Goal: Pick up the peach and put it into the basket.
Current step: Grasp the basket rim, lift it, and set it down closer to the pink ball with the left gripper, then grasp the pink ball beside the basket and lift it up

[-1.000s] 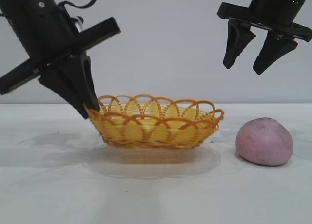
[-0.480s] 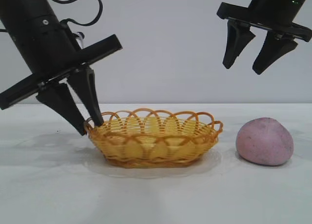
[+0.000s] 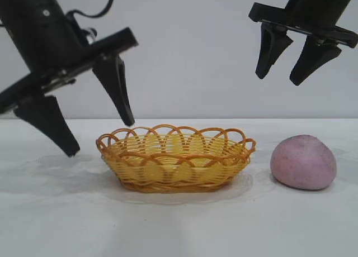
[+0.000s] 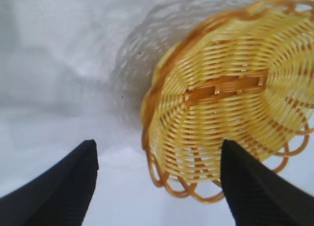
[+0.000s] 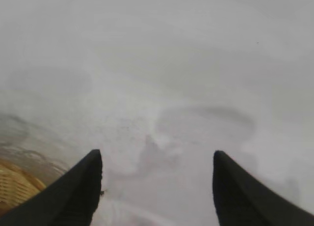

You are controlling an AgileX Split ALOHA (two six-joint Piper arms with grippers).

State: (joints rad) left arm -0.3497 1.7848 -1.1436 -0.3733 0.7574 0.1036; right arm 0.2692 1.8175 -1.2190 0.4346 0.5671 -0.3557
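— Wicker, yellow with an orange looped rim: the basket [image 3: 175,159] sits flat on the white desk [image 3: 179,223] at centre frame, nothing in it. Why is the left gripper [image 3: 100,138] there?

— It hangs at the left of the frame, just over the basket's left end, fingers spread wide, nothing between them. One fingertip is above the rim, the other outside it, low over the desk; neither touches. The left wrist view shows the woven floor of the basket [image 4: 230,98] between and beyond the two dark fingers. My guess: it is not the arm meant for the pick.

— And the peach [image 3: 304,162]?

— Dull pink lump, lower right of the frame, resting on the desk just beside the basket's right end, with a small gap. Not in the basket.

— The right gripper [image 3: 282,77]?

— Upper right, well above the desk, fingers apart and empty. The peach lies below it and a little to the right, well apart. The peach doesn't show in its wrist view, only bare desk and a basket edge [image 5: 17,186].
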